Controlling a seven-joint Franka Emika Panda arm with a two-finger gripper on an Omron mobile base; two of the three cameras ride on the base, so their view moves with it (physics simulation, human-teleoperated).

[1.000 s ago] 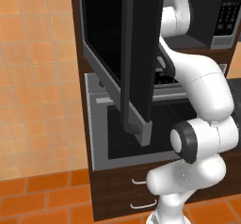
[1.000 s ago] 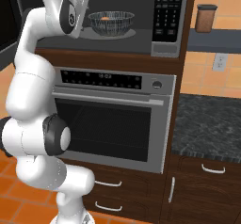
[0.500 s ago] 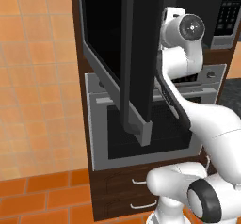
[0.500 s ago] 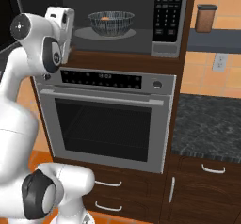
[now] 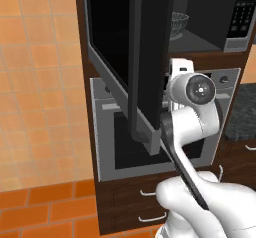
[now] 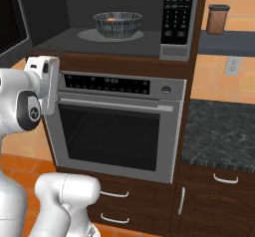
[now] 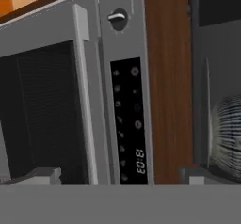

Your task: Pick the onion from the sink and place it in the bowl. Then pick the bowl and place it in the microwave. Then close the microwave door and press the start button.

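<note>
A clear, cross-hatched faceted pattern was shown by the bowl [image 6: 117, 24], with a spot of orange-tan seen inside from the onion [image 6: 112, 18]. The microwave [image 6: 124, 17] was rendered black with a silver-edged keypad strip, and the microwave door [image 5: 131, 57] as black glass. The oven [image 6: 117, 124] was finished in steel grey against dark brown cabinets [image 6: 211, 201] and orange wall tiles [image 5: 40, 82].

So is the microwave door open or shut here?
Open: the microwave door swings out leftward, leaving the cavity with the bowl exposed.
</note>
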